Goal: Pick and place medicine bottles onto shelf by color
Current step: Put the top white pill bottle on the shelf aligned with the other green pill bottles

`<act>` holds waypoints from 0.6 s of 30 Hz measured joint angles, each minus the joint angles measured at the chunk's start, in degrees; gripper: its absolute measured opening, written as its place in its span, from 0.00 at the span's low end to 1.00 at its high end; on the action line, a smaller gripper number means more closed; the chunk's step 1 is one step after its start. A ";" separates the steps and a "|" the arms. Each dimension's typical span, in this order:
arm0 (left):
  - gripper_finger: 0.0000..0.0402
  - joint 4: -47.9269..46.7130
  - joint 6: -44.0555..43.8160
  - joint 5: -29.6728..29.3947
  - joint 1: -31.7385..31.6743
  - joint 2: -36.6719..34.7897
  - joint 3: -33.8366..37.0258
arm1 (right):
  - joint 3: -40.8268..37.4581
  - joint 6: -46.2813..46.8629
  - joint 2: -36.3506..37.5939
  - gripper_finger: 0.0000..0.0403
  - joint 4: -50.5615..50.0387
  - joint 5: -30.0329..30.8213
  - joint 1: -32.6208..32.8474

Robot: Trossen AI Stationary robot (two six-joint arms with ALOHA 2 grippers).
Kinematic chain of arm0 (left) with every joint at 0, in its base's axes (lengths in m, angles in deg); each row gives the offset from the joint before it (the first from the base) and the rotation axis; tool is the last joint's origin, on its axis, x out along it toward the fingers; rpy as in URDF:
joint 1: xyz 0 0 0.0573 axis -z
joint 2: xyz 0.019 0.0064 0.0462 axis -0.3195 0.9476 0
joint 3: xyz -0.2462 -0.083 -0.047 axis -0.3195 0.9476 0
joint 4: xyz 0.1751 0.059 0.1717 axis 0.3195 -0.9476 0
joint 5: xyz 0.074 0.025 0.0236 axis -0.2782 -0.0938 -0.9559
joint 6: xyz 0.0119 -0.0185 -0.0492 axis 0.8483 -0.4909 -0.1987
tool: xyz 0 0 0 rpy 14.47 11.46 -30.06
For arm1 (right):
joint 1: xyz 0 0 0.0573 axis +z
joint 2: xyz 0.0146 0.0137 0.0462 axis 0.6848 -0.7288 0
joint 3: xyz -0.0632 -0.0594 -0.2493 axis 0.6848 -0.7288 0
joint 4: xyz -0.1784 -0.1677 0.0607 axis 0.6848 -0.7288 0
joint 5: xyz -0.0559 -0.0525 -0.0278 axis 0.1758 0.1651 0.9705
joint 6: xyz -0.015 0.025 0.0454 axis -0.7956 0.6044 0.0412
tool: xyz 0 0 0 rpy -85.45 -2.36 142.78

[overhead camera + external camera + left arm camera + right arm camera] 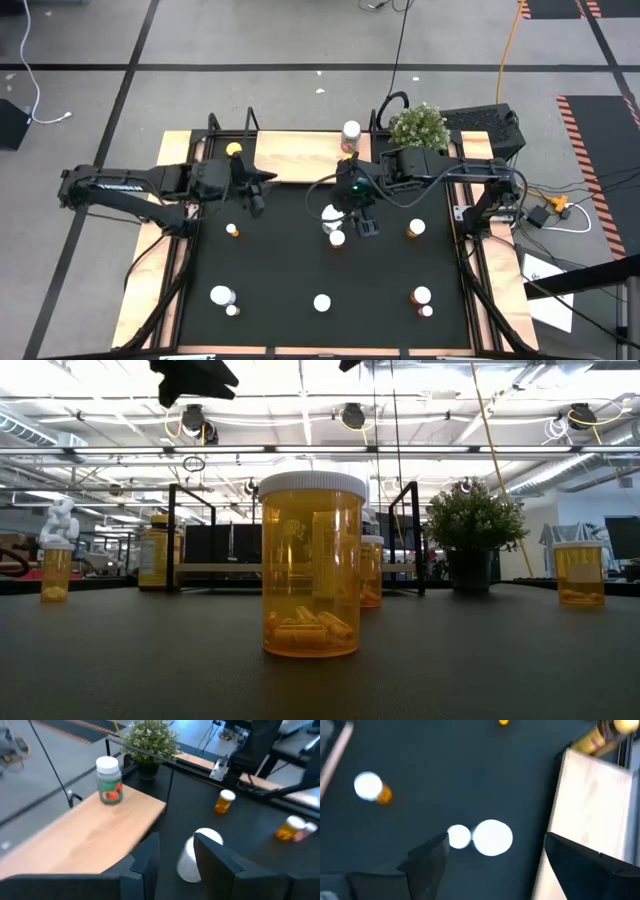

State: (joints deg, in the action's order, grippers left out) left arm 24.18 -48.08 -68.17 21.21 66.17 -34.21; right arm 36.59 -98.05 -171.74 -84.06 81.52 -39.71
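The shelf [300,155], a light-wood board with black posts, lies at the mat's far edge. On it stands a white-capped bottle with a green and red label [109,780], and a yellow-lidded jar [233,150] stands on the mat beside the shelf's left end. Several amber and white medicine bottles stand about the black mat [280,270]. My left gripper [262,185] hangs by the shelf's near edge, narrowly open and empty, pointing toward a white bottle [189,862]. My right gripper [495,840] hovers open above that white bottle [331,213] and a small amber one [337,238], touching neither.
A potted plant [420,125] stands at the shelf's right end. Amber bottles stand at the mat's left [232,230], right [416,228] and near side [322,302]. One amber bottle [311,565] fills the middle of the low view.
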 joint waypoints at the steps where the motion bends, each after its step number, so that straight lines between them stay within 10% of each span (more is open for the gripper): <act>1: 0.30 -0.62 -2.25 -0.68 1.21 0.00 0.00 | 0.00 -3.52 -0.03 0.78 0.44 0.00 0.00; 18: 0.30 -5.37 -18.90 -5.28 10.66 0.02 0.00 | -19.72 -15.92 0.02 0.67 18.18 -2.79 -1.71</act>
State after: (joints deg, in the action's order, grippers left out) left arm 18.80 -66.98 -73.45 31.87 66.19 -34.21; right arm 16.87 -113.97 -171.72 -65.88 78.73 -41.42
